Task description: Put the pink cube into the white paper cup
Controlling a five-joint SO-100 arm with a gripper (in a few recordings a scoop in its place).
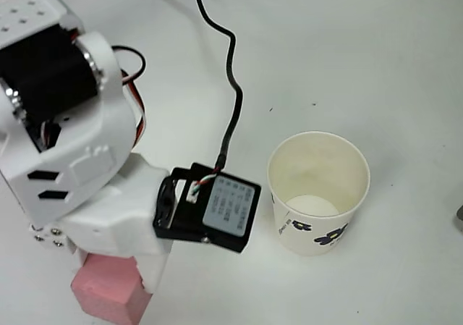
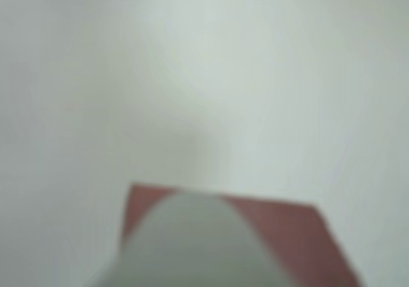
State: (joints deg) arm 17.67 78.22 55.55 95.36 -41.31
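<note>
Overhead view: the pink cube (image 1: 108,289) lies on the white desk (image 1: 376,64) at the bottom left of the picture, its edges turned at a slant to the frame; it is roughly cubic, so no long axis can be told. Its upper part is covered by the white arm (image 1: 79,158), which reaches down from the top left corner, a black motor at its upper end and red and black wires looping at its side. The claw (image 1: 141,271) is at the cube, with one white finger (image 1: 153,274) lying against the cube's right side; the other finger is hidden, so I cannot tell whether the claw is clamped on the cube or standing apart from it. A black camera module (image 1: 210,208) with a grey label juts from the wrist toward the right; the label's print is too small to read. A black cable (image 1: 230,72) runs from it up to the top edge. The white paper cup (image 1: 318,195) stands upright just right of the module, well apart from the cube, mouth open upward. Dark blue flower prints and a line of tiny, unreadable text show on its near side.

Wrist view: heavily blurred. A pale rounded finger (image 2: 198,242) rises from the bottom edge, overlapping the cube (image 2: 287,236), which shows as a reddish slab behind it on the pale desk (image 2: 192,63).
</note>
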